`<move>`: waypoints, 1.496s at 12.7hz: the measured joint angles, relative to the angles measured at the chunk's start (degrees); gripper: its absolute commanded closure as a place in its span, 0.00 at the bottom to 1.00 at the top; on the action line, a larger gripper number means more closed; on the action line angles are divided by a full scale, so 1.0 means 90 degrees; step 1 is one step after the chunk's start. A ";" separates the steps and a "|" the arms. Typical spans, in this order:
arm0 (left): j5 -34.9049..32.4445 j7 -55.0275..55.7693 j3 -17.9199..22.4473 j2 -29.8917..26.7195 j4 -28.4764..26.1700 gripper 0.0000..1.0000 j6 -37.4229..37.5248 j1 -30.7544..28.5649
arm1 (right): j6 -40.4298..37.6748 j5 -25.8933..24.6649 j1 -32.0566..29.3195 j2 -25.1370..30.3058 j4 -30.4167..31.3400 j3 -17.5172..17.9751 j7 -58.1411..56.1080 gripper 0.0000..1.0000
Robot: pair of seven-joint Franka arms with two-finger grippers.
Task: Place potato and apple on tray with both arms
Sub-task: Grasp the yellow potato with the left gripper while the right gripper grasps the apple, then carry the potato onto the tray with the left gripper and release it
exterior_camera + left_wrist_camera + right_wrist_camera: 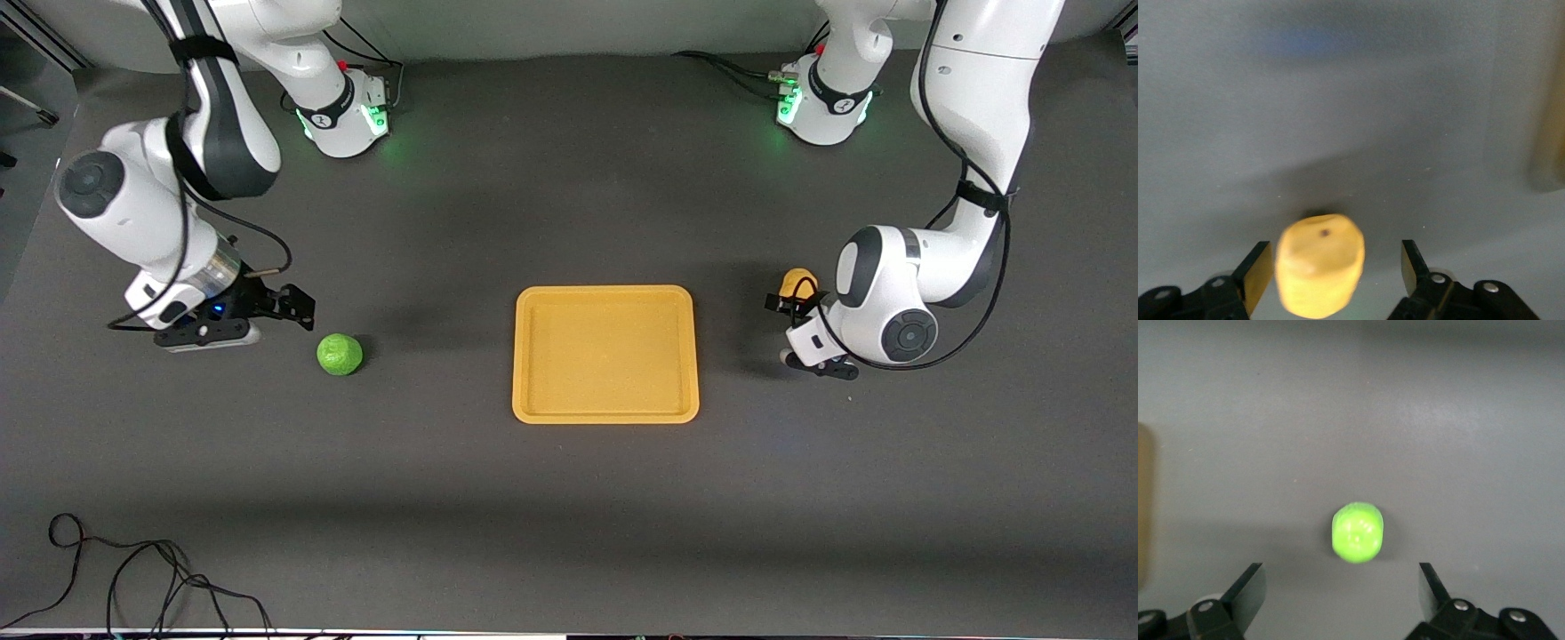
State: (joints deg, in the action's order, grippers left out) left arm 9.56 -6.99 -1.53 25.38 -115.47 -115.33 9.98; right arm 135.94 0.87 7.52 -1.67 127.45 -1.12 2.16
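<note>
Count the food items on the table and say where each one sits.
2. The apple lies on the table toward the right arm's end, beside the tray. The potato lies toward the left arm's end, partly hidden by the left gripper.

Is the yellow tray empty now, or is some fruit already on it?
Empty. The tray shows only its bare floor; the apple and the potato both lie on the table, one toward each arm's end.

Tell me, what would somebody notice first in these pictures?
Probably the yellow tray in the middle of the dark table, with nothing on it. Then the green apple toward the right arm's end, with the open right gripper near it. At the left arm's end, the open left gripper has the potato between its jaws.
</note>
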 measured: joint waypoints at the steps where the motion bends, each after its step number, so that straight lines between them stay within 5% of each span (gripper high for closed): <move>1: -0.0075 0.0000 0.0013 -0.0011 0.0008 0.13 0.0017 0.0000 | 0.0459 0.0000 -0.0002 -0.0271 0.0100 0.0000 0.0000 0.00; 6: -0.0511 -0.0006 0.0016 0.0019 -0.0207 0.36 0.0451 0.0020 | 0.2680 0.0000 -0.0005 -0.1771 0.0424 -0.0002 0.0000 0.00; 8: -0.0512 -0.0006 0.0014 0.0067 -0.0489 0.81 0.0011 0.0021 | 0.2908 0.0000 -0.0006 -0.2038 0.0493 -0.0003 0.0000 0.00; 9: -0.0512 -0.0005 0.0008 0.0037 -0.0519 0.89 -0.0032 0.0023 | 0.2923 0.0000 -0.0005 -0.2105 0.0517 -0.0003 0.0000 0.00; 12: -0.0399 0.0233 0.0002 -0.0161 -0.0432 0.93 -0.0135 0.0025 | 0.2919 0.0000 -0.0006 -0.2171 0.0603 -0.0003 0.0000 0.00; 15: -0.0187 0.1920 -0.0278 -0.0476 0.0263 0.94 -0.0137 0.0363 | 0.2787 0.0000 -0.0007 -0.2182 0.0680 -0.0003 0.0000 0.01; 17: -0.0174 0.3557 -0.0470 -0.0146 0.1244 0.94 -0.0149 0.0987 | 0.2473 0.0000 -0.0007 -0.2177 0.0671 -0.0004 -0.0001 0.41; 19: -0.0213 0.4525 -0.0506 0.0596 0.2249 0.94 -0.0147 0.1560 | 0.2143 0.0000 -0.0007 -0.2127 0.0620 -0.0004 -0.0012 0.54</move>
State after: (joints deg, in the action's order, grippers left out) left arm 7.64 33.74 -6.09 30.75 -95.23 -116.65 24.02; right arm 155.23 0.87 7.45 -20.81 133.03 -1.15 2.05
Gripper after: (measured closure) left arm 0.410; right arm 0.189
